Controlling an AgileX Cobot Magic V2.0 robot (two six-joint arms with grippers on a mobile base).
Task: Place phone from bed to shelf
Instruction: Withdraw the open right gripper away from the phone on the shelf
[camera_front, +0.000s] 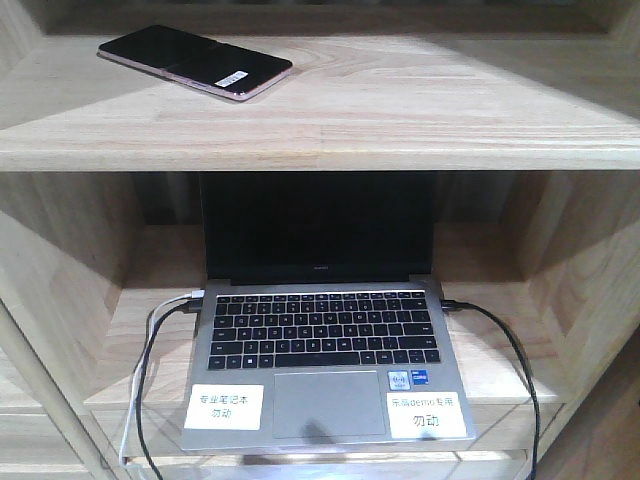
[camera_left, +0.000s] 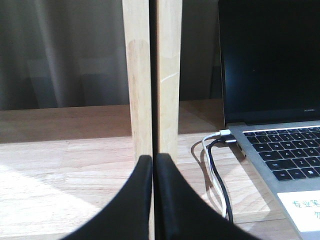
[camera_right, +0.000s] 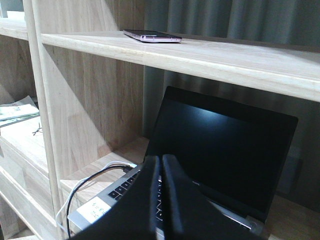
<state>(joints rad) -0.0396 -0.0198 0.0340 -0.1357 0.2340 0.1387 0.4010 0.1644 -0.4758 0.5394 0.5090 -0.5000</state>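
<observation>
The phone (camera_front: 195, 60) lies flat on the upper board of the shelf (camera_front: 400, 110), glossy black with a pinkish rim and a white barcode sticker. From the right wrist view the phone (camera_right: 152, 36) shows edge-on at the top, on the shelf (camera_right: 225, 57). My left gripper (camera_left: 153, 162) is shut with nothing in it, facing an upright of the shelf (camera_left: 150, 75). Below the phone's board, my right gripper (camera_right: 160, 162) is shut and empty in front of the laptop. The bed is out of view.
An open grey laptop (camera_front: 320, 370) stands on the lower board, screen dark, with white labels on its palm rest. A white and a black cable (camera_left: 217, 175) plug into its left side; another black cable (camera_front: 505, 345) leaves its right. Papers (camera_right: 17, 111) lie in the neighbouring compartment.
</observation>
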